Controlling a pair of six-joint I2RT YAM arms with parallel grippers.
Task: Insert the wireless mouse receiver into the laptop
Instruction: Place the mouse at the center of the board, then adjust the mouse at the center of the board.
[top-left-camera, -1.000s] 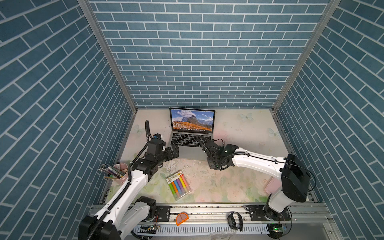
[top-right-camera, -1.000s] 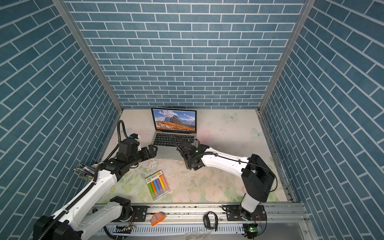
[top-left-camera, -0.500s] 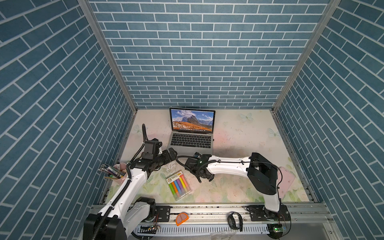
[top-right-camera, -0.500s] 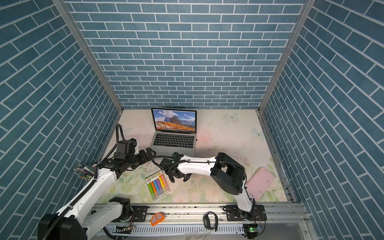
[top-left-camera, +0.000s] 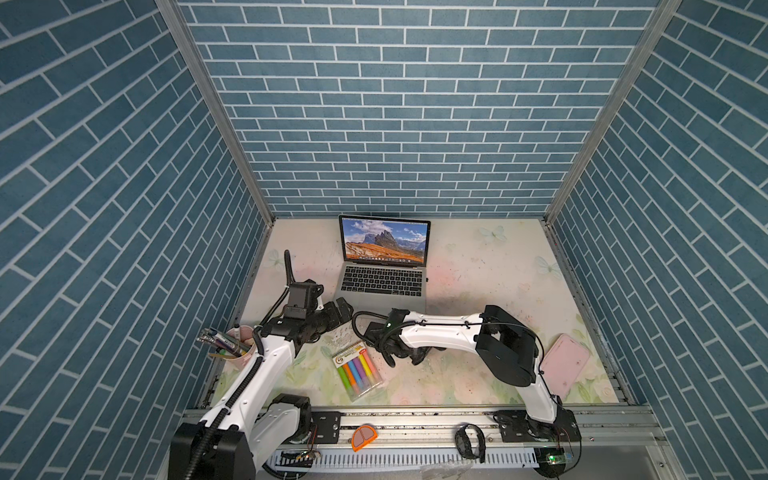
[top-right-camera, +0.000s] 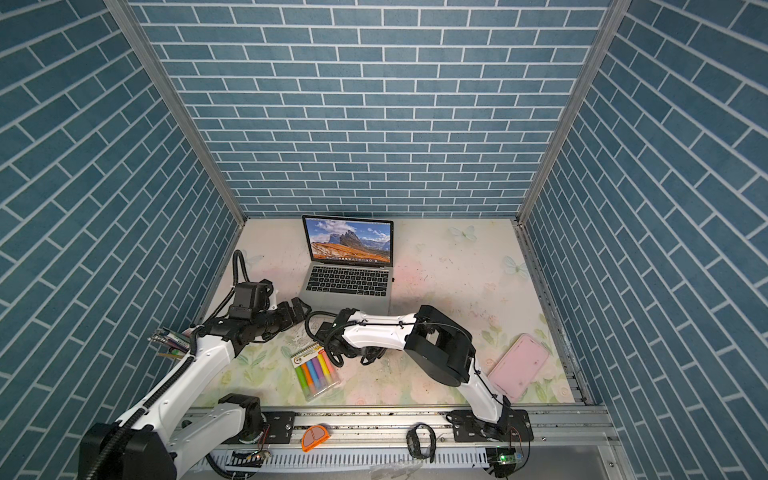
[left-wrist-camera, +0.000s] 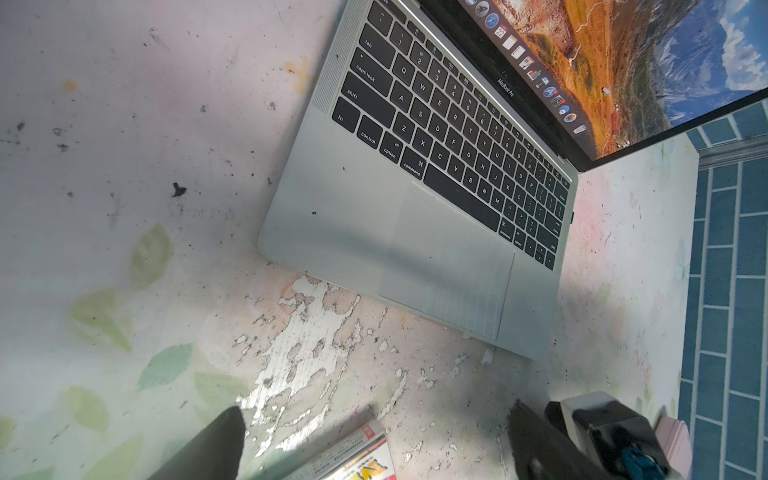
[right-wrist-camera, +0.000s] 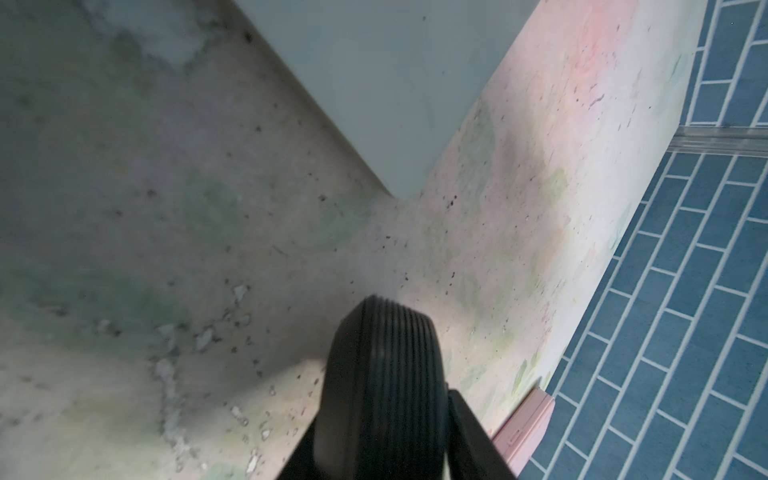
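The wireless mouse receiver (left-wrist-camera: 572, 216) (a tiny dark stub) seems already seated in the right edge of the laptop (left-wrist-camera: 353, 216), so insertion looks done. The left tool (left-wrist-camera: 374, 415) gapes empty; the right tool (top-left-camera: 399, 352) has a dark ribbed object between its fingers. Next: back clear without nudging it.

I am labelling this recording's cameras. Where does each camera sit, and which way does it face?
Top views: high above the front of the table, looking down toward the back wall; both show the left arm and right arm.
Left wrist: low over the table, facing the laptop, its keyboard and screen; the left gripper shows both fingertips, apart.
Right wrist: close to the tabletop, facing a laptop corner; a dark ribbed object shows between the right gripper's fingers.
Shared: the laptop appears in all views.
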